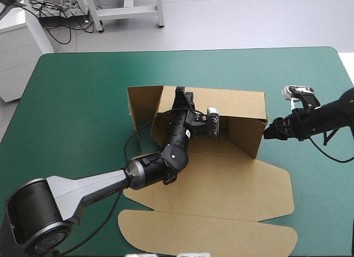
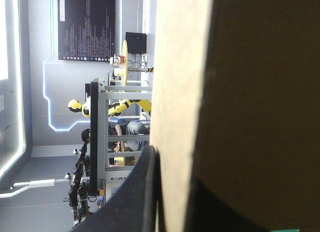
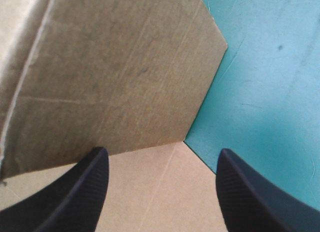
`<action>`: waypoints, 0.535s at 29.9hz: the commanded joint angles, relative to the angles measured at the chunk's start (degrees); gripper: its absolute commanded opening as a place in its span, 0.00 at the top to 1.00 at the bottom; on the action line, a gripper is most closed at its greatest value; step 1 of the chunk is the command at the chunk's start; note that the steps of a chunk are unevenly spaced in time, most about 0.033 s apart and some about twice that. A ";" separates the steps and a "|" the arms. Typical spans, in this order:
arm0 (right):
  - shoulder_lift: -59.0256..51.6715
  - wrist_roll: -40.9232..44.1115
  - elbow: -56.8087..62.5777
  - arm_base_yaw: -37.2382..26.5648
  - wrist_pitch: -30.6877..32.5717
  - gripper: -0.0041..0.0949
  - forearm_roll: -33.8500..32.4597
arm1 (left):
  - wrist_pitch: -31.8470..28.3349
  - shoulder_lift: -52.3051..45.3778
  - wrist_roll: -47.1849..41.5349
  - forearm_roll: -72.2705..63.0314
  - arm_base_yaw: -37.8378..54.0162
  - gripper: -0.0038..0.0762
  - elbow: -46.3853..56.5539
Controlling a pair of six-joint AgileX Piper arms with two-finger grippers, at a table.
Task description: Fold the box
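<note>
1. The left gripper (image 1: 181,96) pinched the box (image 1: 238,104) by its raised far wall, apparently steadying it
2. The right gripper (image 3: 162,157), jaws spread, sat beside the end wall, probably to fold it
3. The box lay near the middle of the table (image 1: 77,96), lid flat

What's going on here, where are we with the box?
Two arms are folding the brown box on the teal-green table. Its far wall and right end wall stand raised; the lid lies flat toward the near edge. The left gripper reaches across the box floor and is shut on the far wall's top edge. The right gripper is open just outside the right end wall, holding nothing.
</note>
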 commanded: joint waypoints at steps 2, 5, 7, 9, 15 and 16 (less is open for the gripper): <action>-2.38 -0.96 -1.28 -0.35 2.14 0.38 4.67 | -0.91 -1.22 -1.97 2.73 0.02 0.96 0.32; -2.38 -0.20 -1.28 -0.35 3.05 0.38 4.67 | -0.91 -1.22 -1.97 2.73 0.02 0.96 0.32; -2.38 0.21 -1.28 -0.35 3.05 0.38 4.67 | -0.91 -1.22 -1.97 2.73 0.02 0.96 0.32; -2.38 1.22 -1.28 -0.35 3.05 0.38 4.67 | -0.91 -1.22 -1.97 2.73 0.02 0.96 0.32; -2.83 7.06 -1.28 3.34 3.05 0.38 -2.39 | -1.34 -1.22 -1.97 2.73 0.02 0.96 0.32; -2.82 7.06 -1.28 4.32 3.05 0.38 -3.46 | -1.34 -1.22 -1.97 2.73 0.02 0.96 0.32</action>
